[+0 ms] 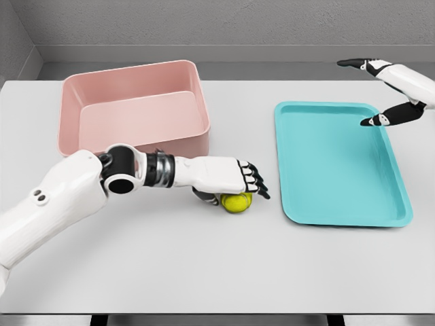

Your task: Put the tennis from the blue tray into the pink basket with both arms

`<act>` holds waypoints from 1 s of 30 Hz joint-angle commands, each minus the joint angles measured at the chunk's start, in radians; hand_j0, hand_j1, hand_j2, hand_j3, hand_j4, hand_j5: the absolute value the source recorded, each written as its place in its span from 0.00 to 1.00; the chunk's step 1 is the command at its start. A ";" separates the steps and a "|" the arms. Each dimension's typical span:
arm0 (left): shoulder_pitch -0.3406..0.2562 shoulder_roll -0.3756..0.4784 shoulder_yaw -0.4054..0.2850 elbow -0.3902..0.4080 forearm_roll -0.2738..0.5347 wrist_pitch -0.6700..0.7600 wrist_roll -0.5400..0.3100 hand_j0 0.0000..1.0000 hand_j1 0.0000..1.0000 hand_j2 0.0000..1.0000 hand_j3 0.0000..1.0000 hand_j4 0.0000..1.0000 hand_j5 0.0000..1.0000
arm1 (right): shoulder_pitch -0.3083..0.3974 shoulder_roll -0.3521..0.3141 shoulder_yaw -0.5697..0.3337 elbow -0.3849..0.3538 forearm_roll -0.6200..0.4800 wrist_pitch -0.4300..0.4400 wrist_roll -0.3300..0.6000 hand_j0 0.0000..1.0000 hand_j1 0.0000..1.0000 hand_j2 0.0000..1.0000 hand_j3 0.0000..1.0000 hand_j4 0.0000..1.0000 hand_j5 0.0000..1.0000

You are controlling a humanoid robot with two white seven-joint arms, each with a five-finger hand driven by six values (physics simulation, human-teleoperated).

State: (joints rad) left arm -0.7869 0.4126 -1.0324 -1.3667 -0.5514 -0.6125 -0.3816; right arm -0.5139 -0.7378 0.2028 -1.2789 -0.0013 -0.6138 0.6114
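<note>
Now the left hand [231, 178] lies over the tennis ball [237, 202] on the table [204, 272] between pink basket [136, 109] and blue tray [340, 163], fingers draped without visibly clasping, so it should wrap underneath firmly before lifting, while the right hand [387, 88] hangs spread, empty, above the tray.

No text, label or number seems readable anywhere in this view.
</note>
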 commanded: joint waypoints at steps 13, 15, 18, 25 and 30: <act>0.000 0.003 -0.005 0.000 0.001 0.002 0.000 0.63 0.63 0.63 0.63 0.63 0.63 | -0.002 -0.009 -0.002 0.000 -0.008 0.003 0.000 1.00 1.00 1.00 1.00 1.00 1.00; 0.000 0.003 -0.005 0.000 0.001 0.002 0.000 0.58 0.58 0.58 0.58 0.58 0.58 | -0.002 -0.009 0.000 0.000 -0.008 0.003 0.000 1.00 1.00 1.00 1.00 1.00 1.00; -0.005 0.003 -0.011 0.000 0.001 0.002 0.000 0.53 0.53 0.53 0.53 0.53 0.53 | -0.002 -0.008 0.000 0.000 -0.008 0.003 0.000 1.00 1.00 1.00 1.00 1.00 1.00; -0.032 0.003 -0.012 -0.011 0.005 0.002 0.000 0.47 0.47 0.47 0.47 0.47 0.47 | -0.002 -0.009 0.000 0.000 -0.008 0.003 0.000 1.00 1.00 1.00 1.00 1.00 1.00; -0.064 0.018 -0.011 -0.054 0.025 0.002 0.001 0.44 0.44 0.44 0.44 0.44 0.44 | -0.002 -0.009 0.000 0.000 -0.008 0.003 0.000 1.00 1.00 1.00 1.00 1.00 1.00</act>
State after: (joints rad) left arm -0.8621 0.4246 -1.0445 -1.4035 -0.5434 -0.6122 -0.3814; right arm -0.5154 -0.7460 0.2027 -1.2789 -0.0014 -0.6138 0.6114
